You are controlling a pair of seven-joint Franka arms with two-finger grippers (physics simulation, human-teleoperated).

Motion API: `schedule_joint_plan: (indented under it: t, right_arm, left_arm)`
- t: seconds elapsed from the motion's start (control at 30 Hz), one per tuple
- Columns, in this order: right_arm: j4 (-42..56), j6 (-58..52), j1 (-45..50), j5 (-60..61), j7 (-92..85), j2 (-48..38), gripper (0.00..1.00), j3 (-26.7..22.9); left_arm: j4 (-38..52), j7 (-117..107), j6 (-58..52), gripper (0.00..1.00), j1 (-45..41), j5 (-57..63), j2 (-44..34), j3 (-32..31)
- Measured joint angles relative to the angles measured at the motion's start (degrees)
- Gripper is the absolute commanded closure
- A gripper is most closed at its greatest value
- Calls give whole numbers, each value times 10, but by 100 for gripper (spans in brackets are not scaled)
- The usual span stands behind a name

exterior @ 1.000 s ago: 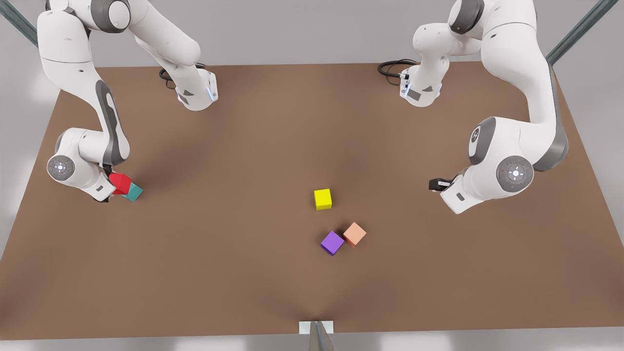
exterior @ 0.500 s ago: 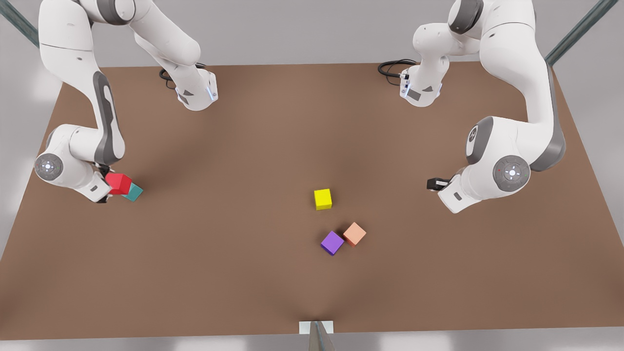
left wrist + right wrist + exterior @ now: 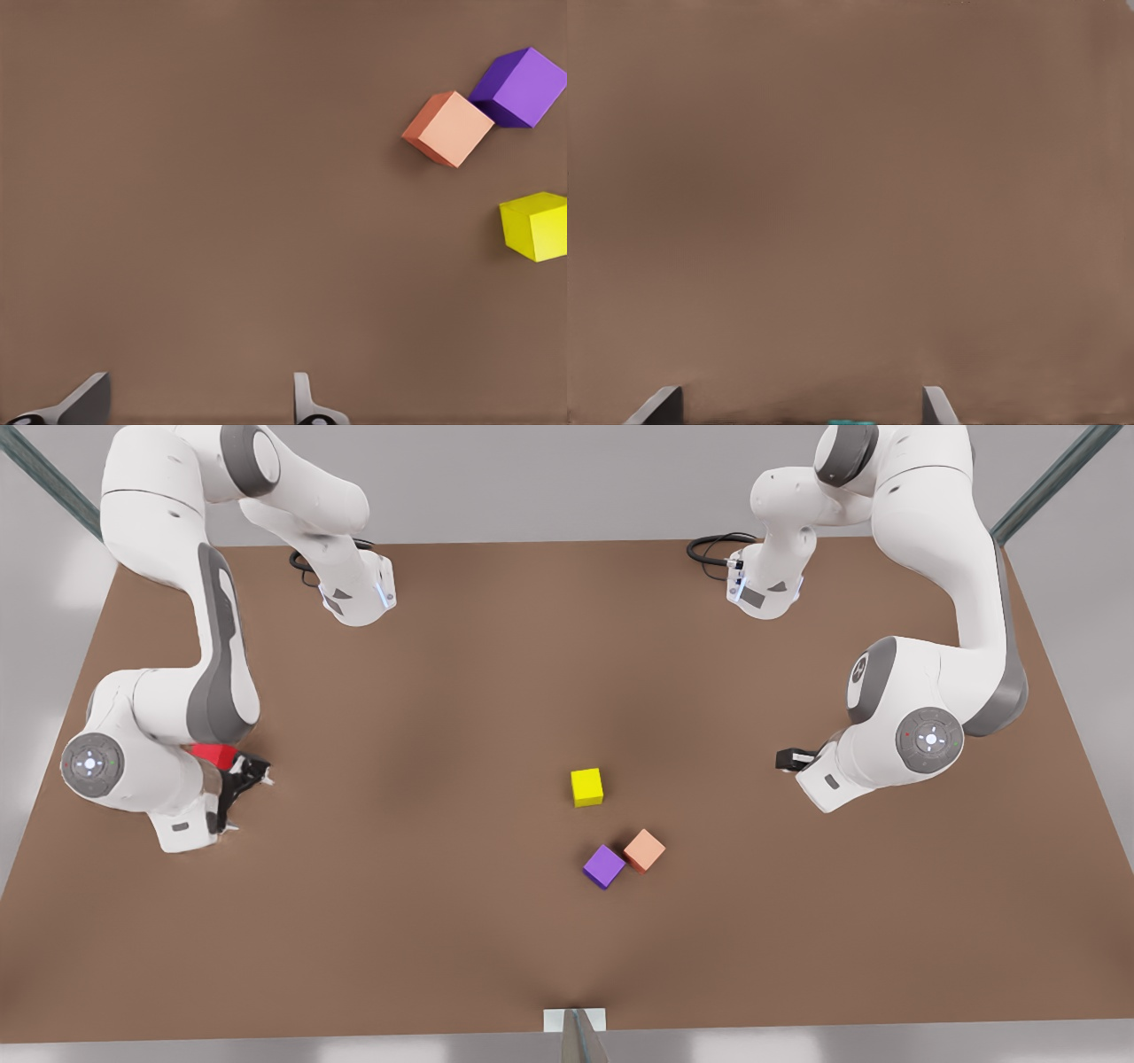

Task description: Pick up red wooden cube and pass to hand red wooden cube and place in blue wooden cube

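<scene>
The right gripper [image 3: 797, 405] hung at the front view's left, low over the surface [image 3: 443, 691], with its fingers [image 3: 660, 405] spread wide and nothing between them. The red cube [image 3: 215, 755] sat just beside that gripper on its far side, half hidden by the wrist. A thin sliver of the blue cube [image 3: 850, 422] peeked in at the edge of the right wrist view, between the fingers. The arm hid whether the red cube rested squarely on the blue one, leaned on it, or merely touched its side.

The left gripper [image 3: 197, 405] waited at the front view's right, its fingers also apart and empty. It looked toward the yellow cube [image 3: 586, 786], the purple cube [image 3: 604, 865] and the salmon cube [image 3: 644, 850], all well apart from the work.

By the look of it, the step in hand was the release and withdrawal at the blue cube. To do it well, the right gripper should keep its fingers fully apart and lift straight away from the pair. It should rise before any sideways travel, since a fingertip or the wrist brushing the red cube could knock it off or push both cubes along the surface. A slow first stretch of the retreat would suit. Once the arm cleared the front view, the placement should be checked. If the red cube had slipped beside the blue one, a fresh grasp from above would be needed.
</scene>
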Motion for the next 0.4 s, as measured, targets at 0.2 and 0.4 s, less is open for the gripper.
schedule_joint_plan:
  t: [0.2,0.4]
  right_arm:
    - [10,-85,-7,0,144,-110,0,-21]
    - [-8,-123,-7,2,248,-136,0,-23]
  left_arm:
    - [0,0,-3,0,0,0,0,-2]
    - [0,1,-4,0,0,0,0,-2]
